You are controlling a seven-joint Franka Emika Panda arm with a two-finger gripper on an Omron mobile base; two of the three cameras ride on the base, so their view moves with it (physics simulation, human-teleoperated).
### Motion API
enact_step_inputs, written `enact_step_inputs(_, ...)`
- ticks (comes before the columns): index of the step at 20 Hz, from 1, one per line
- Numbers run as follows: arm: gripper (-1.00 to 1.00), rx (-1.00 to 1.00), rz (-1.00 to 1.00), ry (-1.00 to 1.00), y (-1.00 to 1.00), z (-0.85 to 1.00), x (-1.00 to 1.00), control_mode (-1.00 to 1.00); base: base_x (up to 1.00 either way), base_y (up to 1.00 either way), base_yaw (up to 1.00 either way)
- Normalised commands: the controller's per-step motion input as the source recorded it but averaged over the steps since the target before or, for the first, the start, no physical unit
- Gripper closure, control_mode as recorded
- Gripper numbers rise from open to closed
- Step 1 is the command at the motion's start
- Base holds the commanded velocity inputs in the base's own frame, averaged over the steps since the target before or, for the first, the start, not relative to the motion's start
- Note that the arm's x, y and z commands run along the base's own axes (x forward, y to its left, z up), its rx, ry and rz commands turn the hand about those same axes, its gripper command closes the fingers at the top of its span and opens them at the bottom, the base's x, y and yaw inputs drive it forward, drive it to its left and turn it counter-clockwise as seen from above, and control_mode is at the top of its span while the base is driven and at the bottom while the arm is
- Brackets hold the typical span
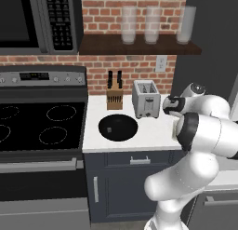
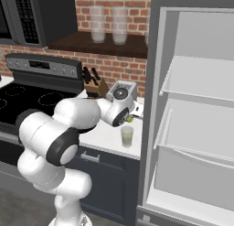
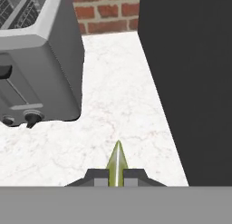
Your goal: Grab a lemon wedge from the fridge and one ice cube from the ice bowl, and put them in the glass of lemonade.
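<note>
**Lemon wedge pinched in closed gripper above the counter**

Nearest the hand camera, the gripper is closed on the lemon wedge, a thin yellow-green sliver standing between the two dark fingertips at 6 o'clock. Beyond it lies the white marble counter. Largest in the scene, the fridge stands open at 3 o'clock in the right base view, its white shelves bare. A silver toaster sits at 10 o'clock in the hand view. The ice bowl, wide and black, rests on the counter left of the toaster. The glass of lemonade stands near the counter's front edge, just below the gripper. No writing is readable.
</note>
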Motion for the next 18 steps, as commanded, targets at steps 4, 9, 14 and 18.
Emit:
enact_step_inputs(4, 1.0, 0.0, 0.0, -0.01, 0.0, -0.28, 0.0, -1.0, 0.0, 0.0, 0.0)
enact_step_inputs(9, 1.0, 0.0, 0.0, 0.0, 0.0, -0.3, 0.0, -1.0, 0.0, 0.0, 0.0)
enact_step_inputs(14, 1.0, 0.0, 0.0, 0.0, 0.0, -0.18, 0.0, -1.0, 0.0, 0.0, 0.0)
enact_step_inputs(18, 1.0, -0.01, 0.0, 0.0, 0.0, -0.21, 0.0, -1.0, 0.0, 0.0, 0.0)
